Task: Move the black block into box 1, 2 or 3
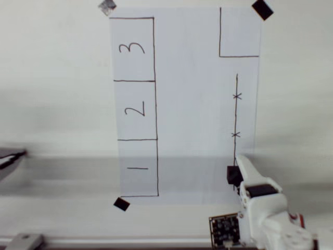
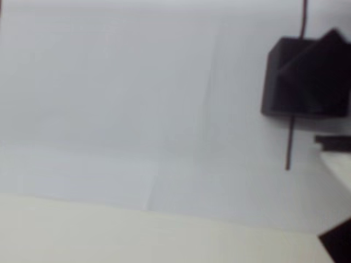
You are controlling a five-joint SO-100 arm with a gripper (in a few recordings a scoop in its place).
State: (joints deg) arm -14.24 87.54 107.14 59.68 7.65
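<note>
The black block (image 1: pixel 233 175) sits on the white paper at the lower end of a pen line, near the bottom right of the overhead view. My white gripper (image 1: pixel 239 170) reaches up from the bottom right, its white finger (image 1: pixel 244 165) right against the block's right side. In the wrist view the block (image 2: pixel 304 76) lies at the right edge on the pen line, with a dark shape overlapping its upper right corner. The jaws stand part open. Boxes 3 (image 1: pixel 132 49), 2 (image 1: pixel 135 110) and 1 (image 1: pixel 138 168) are stacked along the paper's left side, far from the block.
An unnumbered pen rectangle (image 1: pixel 239 34) fills the paper's top right corner. The pen line (image 1: pixel 236 114) carries two x marks. Flat tape squares (image 1: pixel 262 9) (image 1: pixel 121 204) hold the paper's corners. A small circuit board (image 1: pixel 225 230) is mounted on my gripper.
</note>
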